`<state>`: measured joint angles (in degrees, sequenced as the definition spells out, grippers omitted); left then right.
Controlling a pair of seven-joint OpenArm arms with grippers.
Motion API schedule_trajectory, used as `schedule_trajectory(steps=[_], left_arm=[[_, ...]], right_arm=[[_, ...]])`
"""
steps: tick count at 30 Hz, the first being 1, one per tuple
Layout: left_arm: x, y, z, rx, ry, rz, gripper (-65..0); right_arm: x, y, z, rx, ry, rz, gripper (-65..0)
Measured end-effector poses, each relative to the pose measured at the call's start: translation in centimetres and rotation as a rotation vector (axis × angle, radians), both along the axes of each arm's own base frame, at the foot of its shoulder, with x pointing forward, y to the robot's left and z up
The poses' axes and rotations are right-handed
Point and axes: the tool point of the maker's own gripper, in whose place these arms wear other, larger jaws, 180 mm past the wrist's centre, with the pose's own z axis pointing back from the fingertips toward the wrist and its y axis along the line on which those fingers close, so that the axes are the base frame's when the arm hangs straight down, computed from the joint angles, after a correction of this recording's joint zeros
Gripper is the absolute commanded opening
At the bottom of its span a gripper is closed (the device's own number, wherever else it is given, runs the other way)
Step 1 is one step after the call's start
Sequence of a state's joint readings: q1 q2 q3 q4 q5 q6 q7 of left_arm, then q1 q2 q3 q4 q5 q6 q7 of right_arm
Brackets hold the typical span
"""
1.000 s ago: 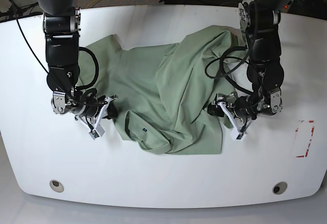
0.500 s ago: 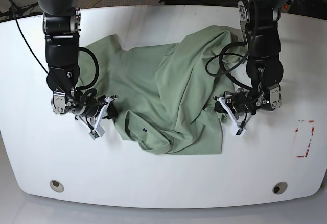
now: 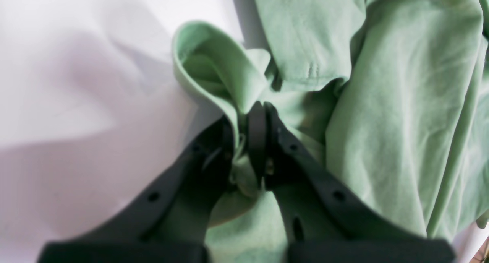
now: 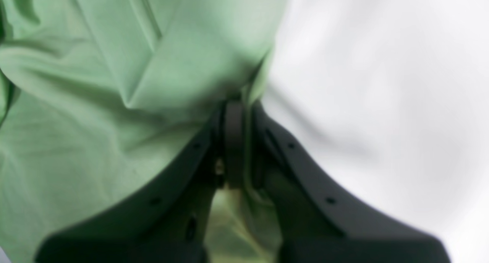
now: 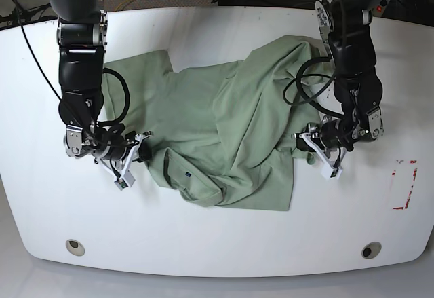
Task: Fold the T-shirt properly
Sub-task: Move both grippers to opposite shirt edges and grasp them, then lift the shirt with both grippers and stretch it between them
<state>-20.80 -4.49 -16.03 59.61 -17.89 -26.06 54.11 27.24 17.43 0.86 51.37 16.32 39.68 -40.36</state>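
The pale sage-green T-shirt (image 5: pixel 224 128) lies crumpled across the middle of the white table (image 5: pixel 217 33), its collar and small dark label (image 5: pixel 188 173) toward the front. In the base view my left gripper (image 5: pixel 317 153) sits at the shirt's right edge. In the left wrist view, the left gripper (image 3: pixel 249 116) is shut on a pinched fold of the T-shirt (image 3: pixel 382 102). My right gripper (image 5: pixel 133 155) is at the shirt's left edge. The right wrist view shows the right gripper (image 4: pixel 236 112) shut on the hem of the T-shirt (image 4: pixel 95 102).
A red rectangular marking (image 5: pixel 405 184) is on the table at the right. Two round inserts (image 5: pixel 75 246) (image 5: pixel 371 250) sit near the front edge. Black cables (image 5: pixel 305 87) loop from the arm over the shirt's right side.
My left gripper has shut on the shirt's right edge. My right gripper shifted slightly left with its edge, and the cloth spread wider.
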Motion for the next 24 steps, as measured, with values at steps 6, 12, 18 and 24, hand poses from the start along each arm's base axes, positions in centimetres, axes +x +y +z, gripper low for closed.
schedule_trajectory(steps=[6,12,18,24], left_arm=[[0.0,0.2,0.0,-0.008,-0.001,0.011,-65.0],[0.0,0.2,0.0,-0.007,-0.001,0.011,-65.0],[-0.1,1.2,0.7,0.052,0.006,-0.007,-65.0],[1.6,4.4,5.5,0.167,-0.095,0.011,-65.0]], right_arm=[[-0.1,0.0,-0.1,0.001,0.002,0.000,-65.0],[-0.6,0.0,-0.6,0.003,0.013,-0.001,-65.0],[1.0,-0.1,2.2,-0.027,-0.062,0.018,-65.0],[3.7,-1.9,7.7,-0.114,-0.166,0.040,-65.0]])
